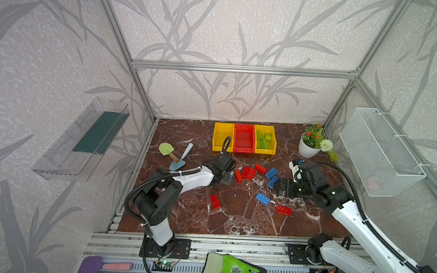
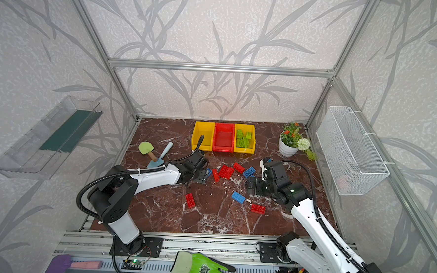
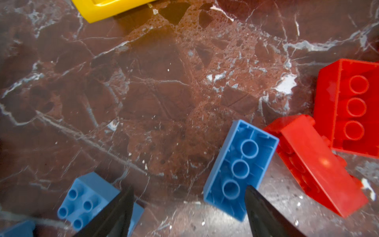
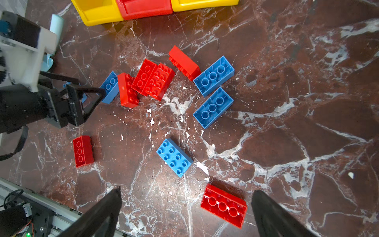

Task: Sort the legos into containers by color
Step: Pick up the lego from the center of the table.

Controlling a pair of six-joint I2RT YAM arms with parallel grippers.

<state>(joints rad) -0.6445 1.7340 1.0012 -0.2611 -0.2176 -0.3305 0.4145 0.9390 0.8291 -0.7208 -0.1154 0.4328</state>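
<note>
So far only the lime green legos (image 1: 263, 141) lie in the containers (image 1: 243, 149), in one yellow end bin (image 1: 264, 151); red legos (image 1: 248, 173) and blue legos (image 1: 262, 198) lie loose on the marble (image 1: 182, 217) in front of that row, with the left gripper (image 3: 189, 187) and right gripper (image 4: 187, 189) both spread wide and empty over them.

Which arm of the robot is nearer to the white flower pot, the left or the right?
Right. The right arm has its jaws close in front of the flower pot; the left arm has its jaws over the left edge of the red and blue bricks, clearly farther away.
</note>
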